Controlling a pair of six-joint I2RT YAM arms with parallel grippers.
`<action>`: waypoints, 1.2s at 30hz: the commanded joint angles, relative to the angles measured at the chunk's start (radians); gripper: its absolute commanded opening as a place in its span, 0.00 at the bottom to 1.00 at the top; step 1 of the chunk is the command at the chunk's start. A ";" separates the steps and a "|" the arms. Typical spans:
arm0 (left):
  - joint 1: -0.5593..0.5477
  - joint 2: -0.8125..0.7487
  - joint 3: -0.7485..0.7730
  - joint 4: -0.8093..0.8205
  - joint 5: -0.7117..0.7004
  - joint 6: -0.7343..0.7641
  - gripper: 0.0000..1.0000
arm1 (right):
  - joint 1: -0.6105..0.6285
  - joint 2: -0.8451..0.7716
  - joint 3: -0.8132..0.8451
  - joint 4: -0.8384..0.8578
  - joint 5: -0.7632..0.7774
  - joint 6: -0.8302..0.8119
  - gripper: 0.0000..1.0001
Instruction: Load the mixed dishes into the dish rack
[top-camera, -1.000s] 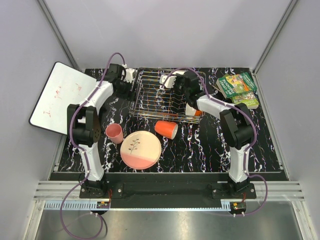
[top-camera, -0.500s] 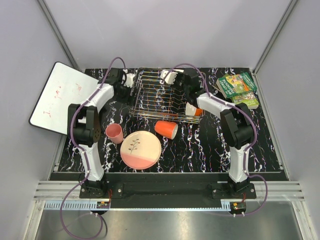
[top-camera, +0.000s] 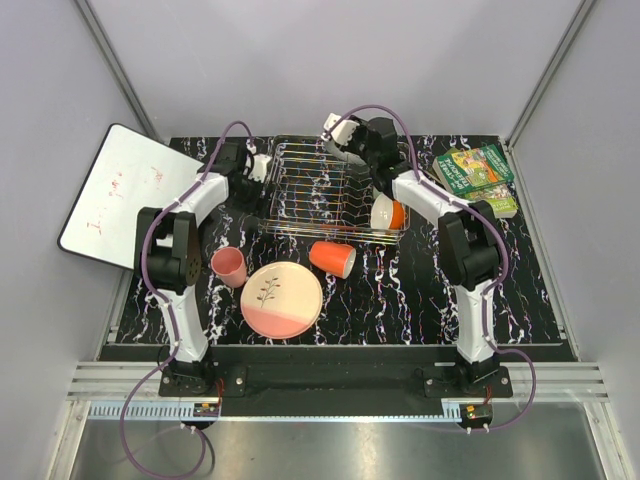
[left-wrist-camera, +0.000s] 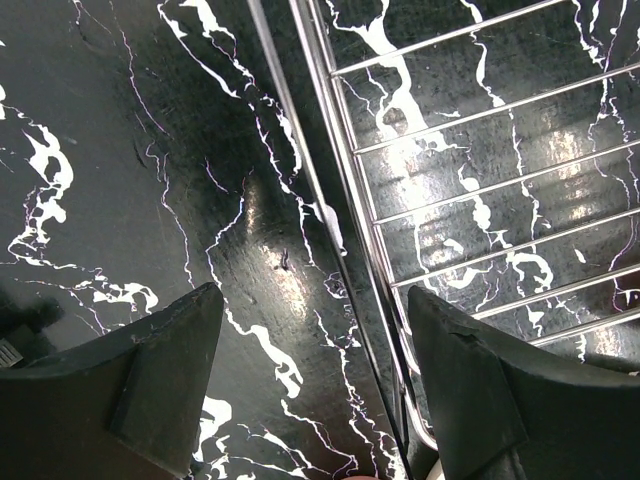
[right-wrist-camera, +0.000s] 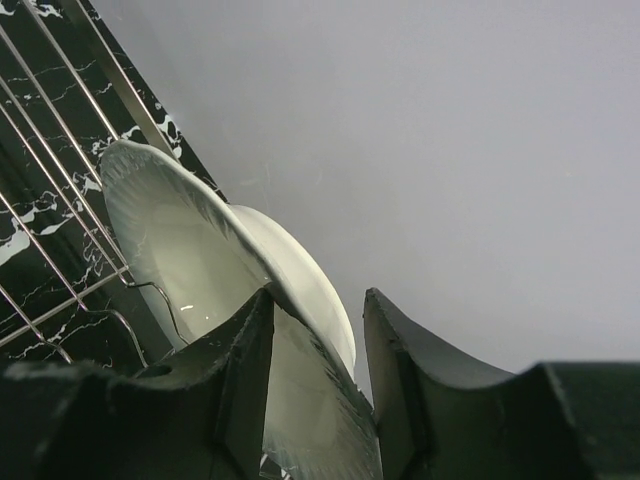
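Grey walls close in a black marble bench (top-camera: 400, 290) with the rack (top-camera: 310, 195) set toward its far side. The right fingers (right-wrist-camera: 240, 380) reach over the rack's far edge and straddle the rim of a pale dish (right-wrist-camera: 190, 250), which stands on edge against the wires. From this angle I cannot tell whether it is a plate or a shallow bowl. Wall shows between the rim and one finger, so the pair looks slack rather than clamped, and the dish seems to rest on the rack itself.

The left fingers (left-wrist-camera: 170, 370) are spread wide and hold nothing. They straddle the rack's left rail.

An orange-and-white bowl (top-camera: 388, 212) sits in the rack's near right corner. Three pieces are not yet loaded:
- An orange mug (top-camera: 332, 258) lies on its side just in front of the rack.
- A pink cup (top-camera: 229, 266) stands near the left arm.
- A pink plate (top-camera: 282, 299) lies flat beside the cup.

All of these look glazed, so they are probably stiff and slick, and likely to chip if knocked against wire.
- **Pale dish:** its thin, smooth rim is probably the only place to take it. It could slide between the bars once released.
- **Cup and mug:** both look light. A pinch across the wall at the mouth should hold either one.
- **Pink plate:** this will be the awkward one. It lies flush on the bench with no gap under its edge, so one finger would have to get beneath the rim first — perhaps by tipping the plate.
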 joint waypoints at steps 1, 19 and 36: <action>0.001 -0.034 -0.025 0.004 -0.029 0.030 0.78 | -0.013 0.025 0.094 0.117 0.046 0.074 0.46; 0.009 -0.050 -0.075 0.013 -0.011 0.070 0.72 | -0.019 0.113 0.353 -0.041 0.109 0.278 0.43; -0.025 -0.126 -0.253 0.086 -0.109 0.320 0.49 | -0.021 0.179 0.456 -0.029 0.135 0.328 0.48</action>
